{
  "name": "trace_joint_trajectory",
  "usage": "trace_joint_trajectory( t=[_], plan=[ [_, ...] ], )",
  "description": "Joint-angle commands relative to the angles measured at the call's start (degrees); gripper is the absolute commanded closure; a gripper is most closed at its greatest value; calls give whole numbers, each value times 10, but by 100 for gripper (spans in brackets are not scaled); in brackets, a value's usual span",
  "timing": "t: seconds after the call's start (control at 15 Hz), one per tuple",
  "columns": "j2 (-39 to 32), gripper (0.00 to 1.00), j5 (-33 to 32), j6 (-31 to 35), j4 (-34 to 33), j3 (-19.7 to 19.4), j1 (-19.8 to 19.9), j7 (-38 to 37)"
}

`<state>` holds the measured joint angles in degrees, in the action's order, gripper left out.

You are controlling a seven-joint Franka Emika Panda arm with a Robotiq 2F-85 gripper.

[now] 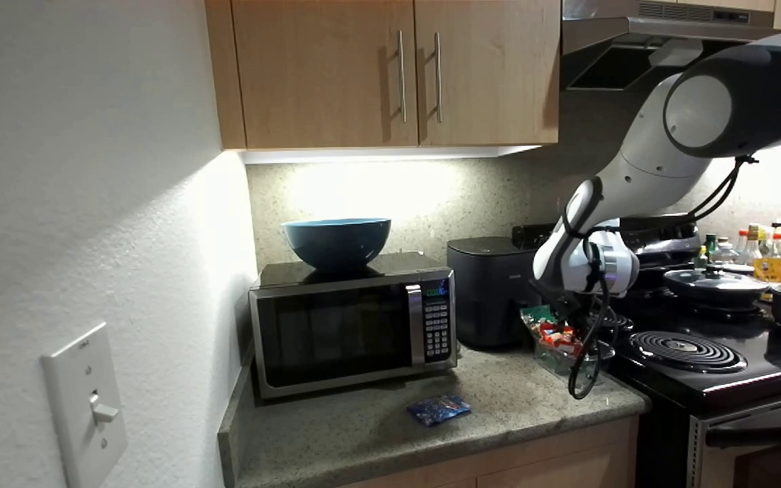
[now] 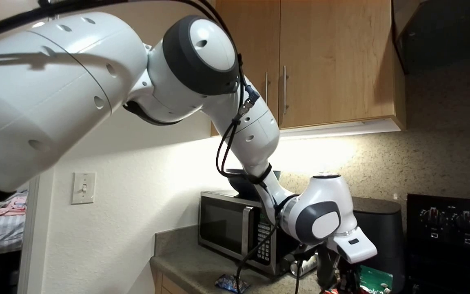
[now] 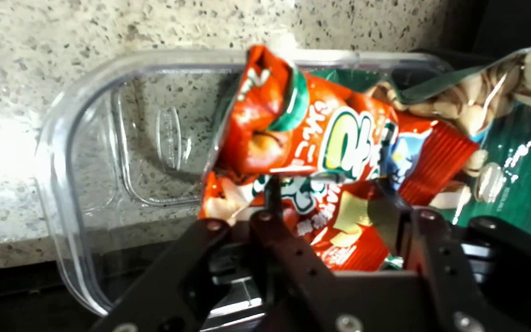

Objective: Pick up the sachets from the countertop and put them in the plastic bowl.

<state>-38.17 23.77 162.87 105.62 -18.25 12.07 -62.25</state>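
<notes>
We find the red sachets [image 3: 311,133] inside the clear bowl [image 3: 58,152], with the green sachet [image 3: 519,157] projecting above the rim at one end. At the red sachets we locate the hand [image 3: 327,184], its fingers spread apart. In both exterior views we see the blue sachet [image 1: 438,410] on the worktop [image 1: 356,440], in front of the microwave [image 1: 336,335], which carries the blue bowl [image 1: 337,245].

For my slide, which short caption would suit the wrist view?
Open pincer over red-orange sachets in the clear plastic bowl, a green sachet beside them.
</notes>
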Motion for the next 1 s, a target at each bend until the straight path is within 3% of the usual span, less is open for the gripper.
trace_joint_trajectory(
  t=[0.0, 0.2, 0.4, 0.6, 0.73, 0.93],
  plan=[
    [28, 16, -35, 65, 59, -48, -59, -37],
    [41, 2, -52, 100, 91, -106, -120, -70],
    [49, 0, -49, 120, 118, -171, -190, -91],
    [63, 0, -43, 111, 136, -208, -235, -92],
    [86, 0, -46, 100, 145, -201, -249, -70],
    [142, 0, -87, 79, 160, -127, -230, -39]
  ],
)
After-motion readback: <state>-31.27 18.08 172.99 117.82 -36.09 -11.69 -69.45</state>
